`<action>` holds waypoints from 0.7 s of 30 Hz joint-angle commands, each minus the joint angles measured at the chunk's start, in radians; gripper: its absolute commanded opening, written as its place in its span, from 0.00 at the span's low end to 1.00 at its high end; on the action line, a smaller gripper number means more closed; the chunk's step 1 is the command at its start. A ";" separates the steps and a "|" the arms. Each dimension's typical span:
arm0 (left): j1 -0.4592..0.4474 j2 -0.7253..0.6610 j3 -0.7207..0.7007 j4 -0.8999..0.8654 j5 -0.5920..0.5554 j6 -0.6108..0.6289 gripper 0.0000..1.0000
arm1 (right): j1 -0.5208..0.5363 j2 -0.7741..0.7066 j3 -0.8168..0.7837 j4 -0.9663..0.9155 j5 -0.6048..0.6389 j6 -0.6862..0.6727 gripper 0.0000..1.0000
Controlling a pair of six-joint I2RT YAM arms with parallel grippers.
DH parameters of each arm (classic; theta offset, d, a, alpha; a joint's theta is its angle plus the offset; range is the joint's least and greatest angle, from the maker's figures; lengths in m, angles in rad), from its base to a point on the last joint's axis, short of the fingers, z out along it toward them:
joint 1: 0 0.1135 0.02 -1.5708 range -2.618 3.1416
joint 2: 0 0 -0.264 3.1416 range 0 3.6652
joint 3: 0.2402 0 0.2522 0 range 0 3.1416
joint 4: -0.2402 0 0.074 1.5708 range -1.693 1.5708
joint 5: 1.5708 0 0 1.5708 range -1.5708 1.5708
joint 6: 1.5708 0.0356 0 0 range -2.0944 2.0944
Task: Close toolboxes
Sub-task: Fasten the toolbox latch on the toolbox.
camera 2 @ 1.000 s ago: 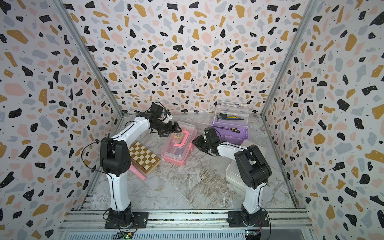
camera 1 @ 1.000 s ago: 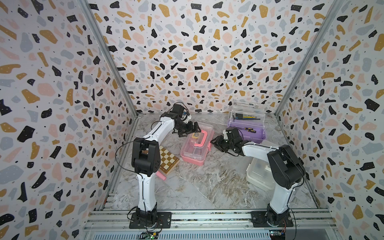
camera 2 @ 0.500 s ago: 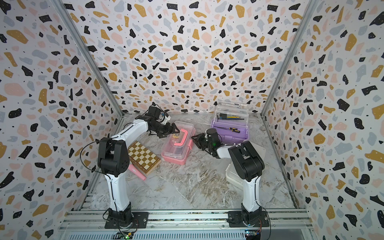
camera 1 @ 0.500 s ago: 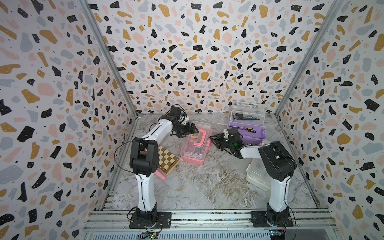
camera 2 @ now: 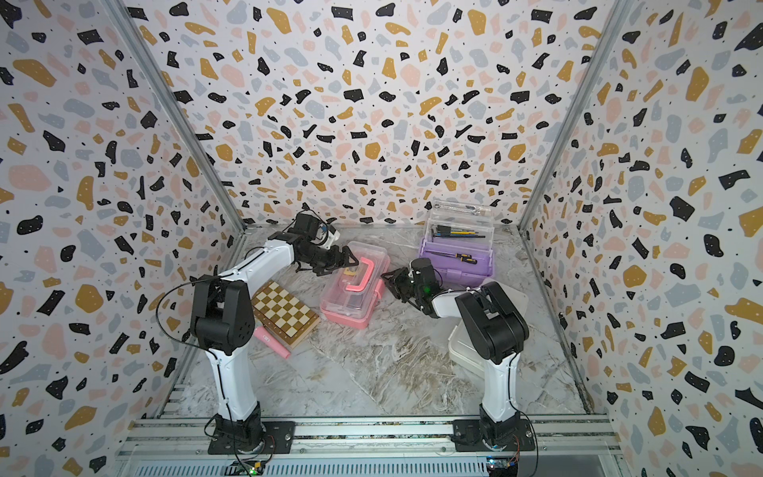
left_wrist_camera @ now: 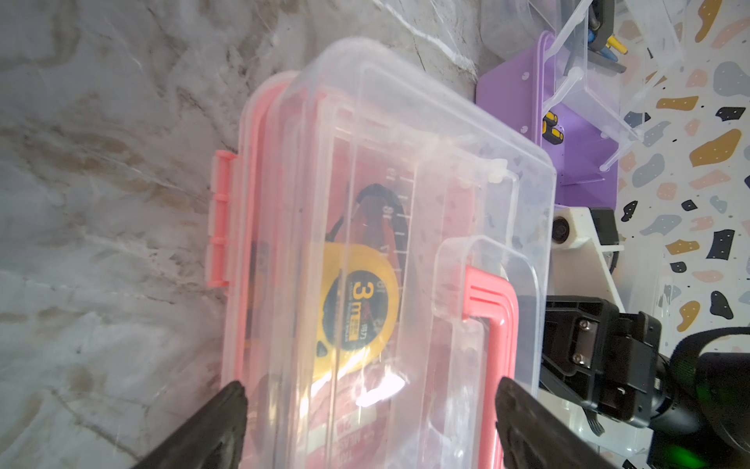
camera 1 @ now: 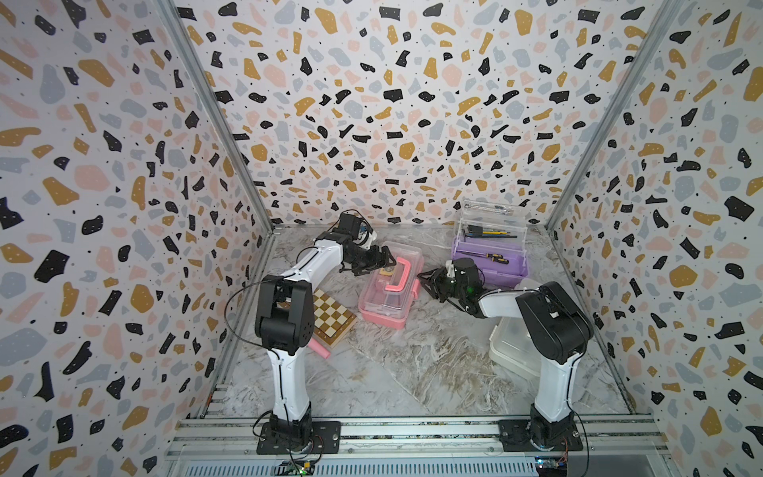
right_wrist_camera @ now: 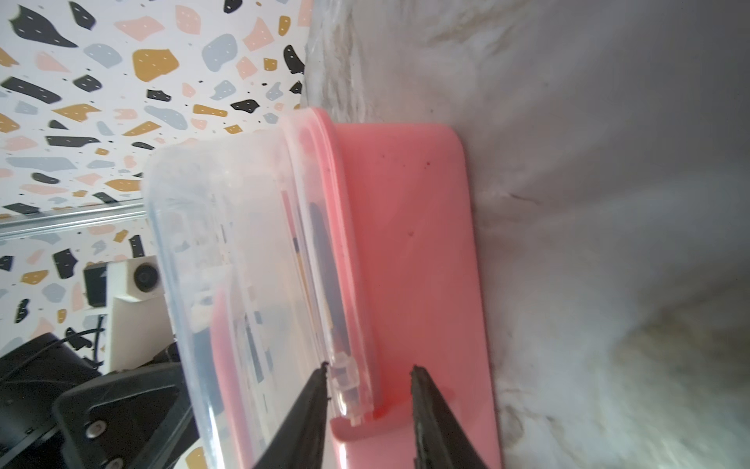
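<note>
Three toolboxes: none visibly latched.
Left gripper (left_wrist_camera: 369, 389): spread wide astride the pink toolbox (camera 1: 388, 291), holding nothing; likely steadying it.
Pink toolbox: table centre, lid lowered.
Right gripper (right_wrist_camera: 369, 367): part-open, bracketing the lid rim, unclamped; probably there to pinch it shut.
Purple toolbox (camera 1: 489, 264): rear right, lid upright.
White toolbox (camera 1: 510, 347): behind the right arm, state unclear.

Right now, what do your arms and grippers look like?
White links and black joints on left arm and right arm; a black cable loops beside the left. Black left gripper and right gripper, with tapered pointed fingers; green light at the right wrist.
</note>
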 commanded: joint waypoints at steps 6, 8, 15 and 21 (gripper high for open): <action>-0.041 -0.028 -0.038 -0.136 0.035 -0.017 0.97 | -0.021 -0.123 -0.012 -0.218 -0.029 -0.158 0.48; -0.042 -0.037 -0.034 -0.146 0.026 -0.015 0.97 | -0.021 -0.147 -0.008 -0.266 -0.047 -0.200 0.50; -0.042 -0.075 -0.069 -0.139 0.010 -0.011 0.98 | -0.019 -0.197 -0.058 -0.248 -0.063 -0.206 0.47; -0.048 -0.065 -0.092 -0.110 0.043 -0.026 0.94 | 0.002 -0.123 -0.055 -0.082 -0.110 -0.124 0.38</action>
